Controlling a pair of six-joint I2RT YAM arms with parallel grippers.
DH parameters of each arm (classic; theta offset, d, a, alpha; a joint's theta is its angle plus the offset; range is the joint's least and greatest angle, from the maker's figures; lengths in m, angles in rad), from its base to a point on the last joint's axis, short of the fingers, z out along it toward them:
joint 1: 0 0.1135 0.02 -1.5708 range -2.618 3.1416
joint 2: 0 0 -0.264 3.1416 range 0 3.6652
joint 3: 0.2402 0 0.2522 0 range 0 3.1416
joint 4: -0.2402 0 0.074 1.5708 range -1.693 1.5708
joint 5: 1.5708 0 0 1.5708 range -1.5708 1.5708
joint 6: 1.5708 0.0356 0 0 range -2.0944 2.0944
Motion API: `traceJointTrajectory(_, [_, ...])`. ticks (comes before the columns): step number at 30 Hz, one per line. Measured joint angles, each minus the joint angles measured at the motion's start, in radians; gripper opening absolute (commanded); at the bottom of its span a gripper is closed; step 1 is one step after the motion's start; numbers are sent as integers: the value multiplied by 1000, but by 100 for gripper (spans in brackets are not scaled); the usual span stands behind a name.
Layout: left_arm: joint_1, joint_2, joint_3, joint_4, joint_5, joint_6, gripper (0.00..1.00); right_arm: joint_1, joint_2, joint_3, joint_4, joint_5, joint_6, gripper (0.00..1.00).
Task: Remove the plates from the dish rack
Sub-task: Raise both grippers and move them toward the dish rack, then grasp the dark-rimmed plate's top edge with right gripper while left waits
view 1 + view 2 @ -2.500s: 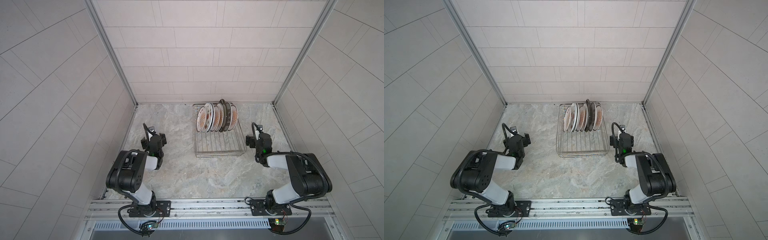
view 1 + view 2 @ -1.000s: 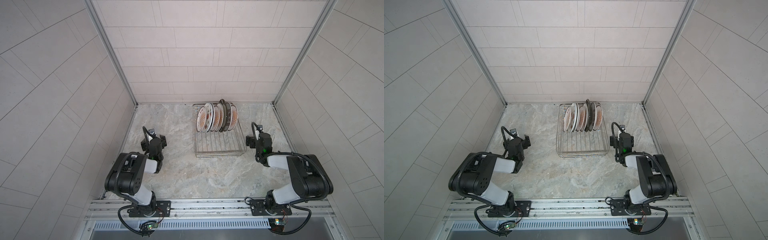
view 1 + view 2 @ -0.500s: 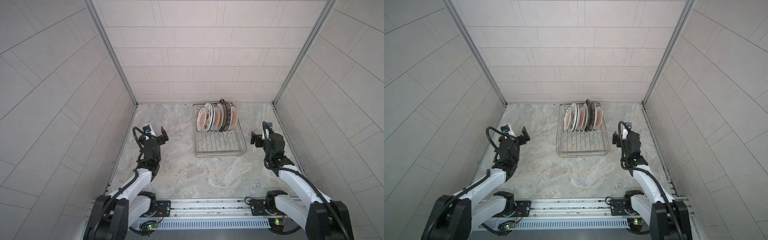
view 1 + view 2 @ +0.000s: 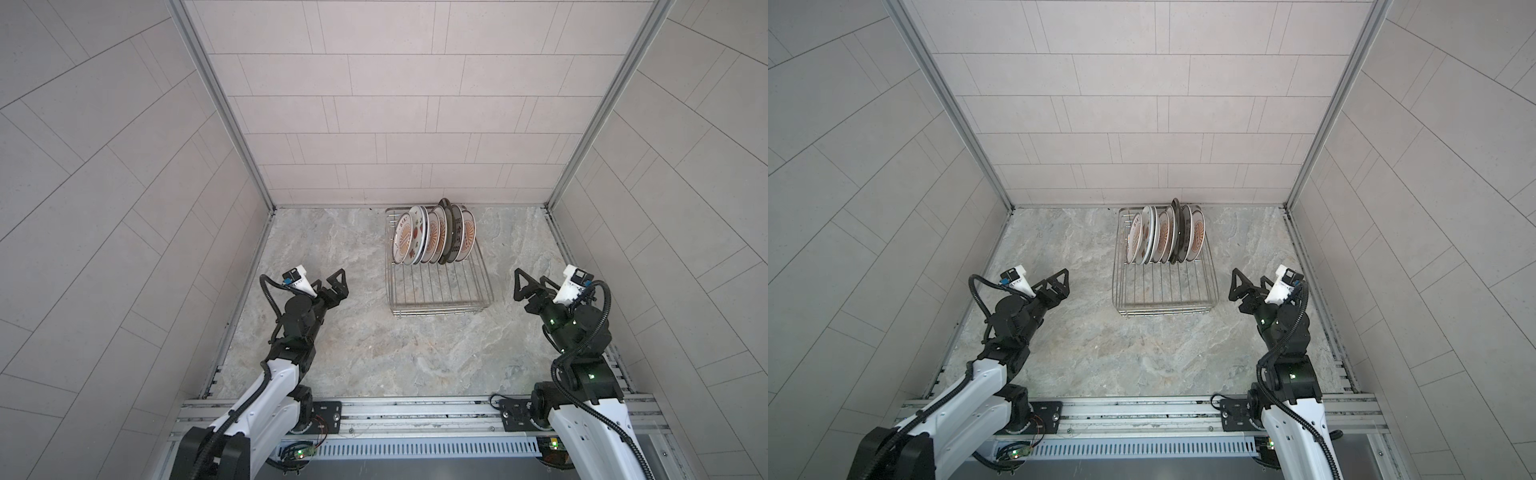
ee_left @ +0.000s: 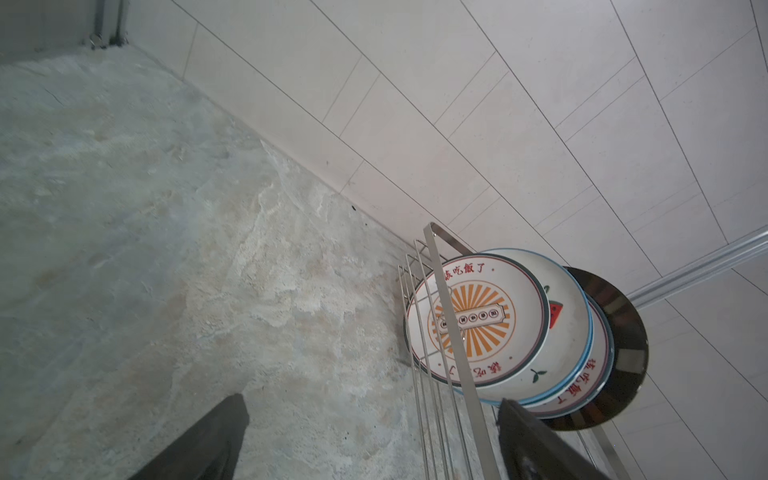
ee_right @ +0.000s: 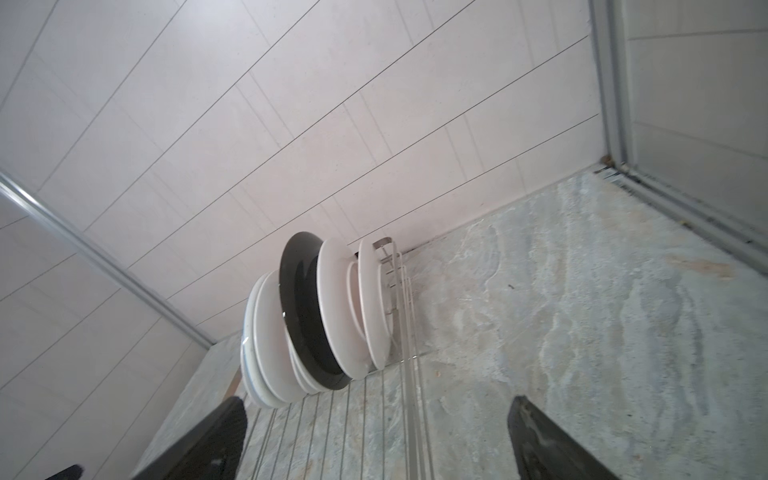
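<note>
The silver wire dish rack [image 4: 436, 309] [image 4: 1165, 305] stands at the back middle of the table. Several plates [image 4: 432, 239] [image 4: 1163, 239] stand upright in its far half, among them one dark plate [image 5: 619, 332] [image 6: 299, 299]. In the left wrist view a sunburst plate [image 5: 473, 320] faces me, with a watermelon plate [image 5: 565, 328] behind it. My left gripper [image 4: 330, 286] [image 4: 1052, 286] [image 5: 371, 403] hangs open left of the rack. Right of the rack, my right gripper [image 4: 530, 286] [image 4: 1250, 286] [image 6: 376, 402] is open too. Neither touches anything.
The near half of the rack [image 6: 411, 415] [image 5: 469, 399] holds nothing. Bare marble tabletop [image 4: 374, 353] lies in front of and beside the rack. Tiled walls close the back and both sides, and the rack's far end stands close to the back wall.
Both arms have unfolded from a low tucked pose and risen. The grippers have lifted, the right one moving outward, and now point at the rack from either side. Plates and rack have not moved.
</note>
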Motion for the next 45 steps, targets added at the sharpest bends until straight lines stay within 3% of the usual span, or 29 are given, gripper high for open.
traceJointTrajectory(5, [-10,-49,31,-9,135,-41,99,29,35,0,0,-71,47,100])
traceJointTrajectory(9, [-103,-59,121,-110,200,6,100,93,113,15,-11,-36,51,98])
traceJointTrajectory(15, [-288,-92,196,-201,172,80,100,346,275,126,-53,135,-22,93])
traceJointTrajectory(20, [-345,-101,206,-246,154,83,100,544,423,237,-46,210,-99,93])
traceJointTrajectory(24, [-379,-103,212,-259,150,98,100,643,563,324,-42,271,-148,93])
traceJointTrajectory(31, [-403,-8,242,-210,180,97,100,661,694,486,-122,415,-205,86])
traceJointTrajectory(36, [-408,100,264,-144,201,89,100,660,776,623,-181,528,-253,73])
traceJointTrajectory(38, [-410,136,276,-135,200,83,100,660,825,678,-201,571,-274,54])
traceJointTrajectory(39, [-411,149,282,-134,198,83,100,660,851,705,-220,591,-281,50])
traceJointTrajectory(45, [-420,180,333,-141,157,102,100,636,1009,881,-320,681,-309,44])
